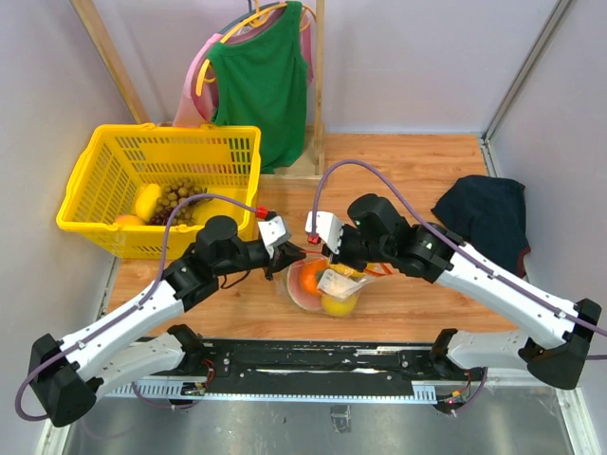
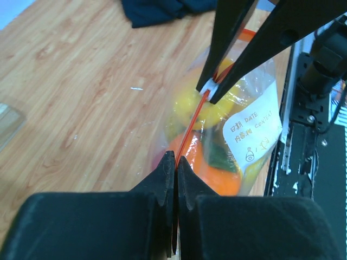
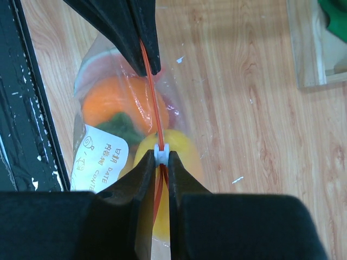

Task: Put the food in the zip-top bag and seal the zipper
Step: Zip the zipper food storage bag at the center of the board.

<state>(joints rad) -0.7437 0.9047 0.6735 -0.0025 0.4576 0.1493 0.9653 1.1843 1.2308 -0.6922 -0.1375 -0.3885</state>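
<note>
As food (image 3: 111,100) sits inside bag (image 3: 103,160) on tabletop (image 1: 427,171), step = sealing: L hand (image 2: 176,162) clamped on zipper (image 2: 191,127) end, R hand (image 3: 161,158) pinching slider (image 3: 161,152). Next: draw slider along zipper, keeping it taut.

**A robot test booth stocked with household props**

Plain pale walls (image 1: 38,114) box in a wood-grain table (image 1: 408,166). Two robot arms (image 1: 142,308) are bolted to a black rail (image 1: 313,358) at the near edge. A yellow shopping basket (image 1: 218,156) sits far left. A wooden rack (image 1: 320,85) at the far side holds a green shirt (image 1: 261,85).
</note>
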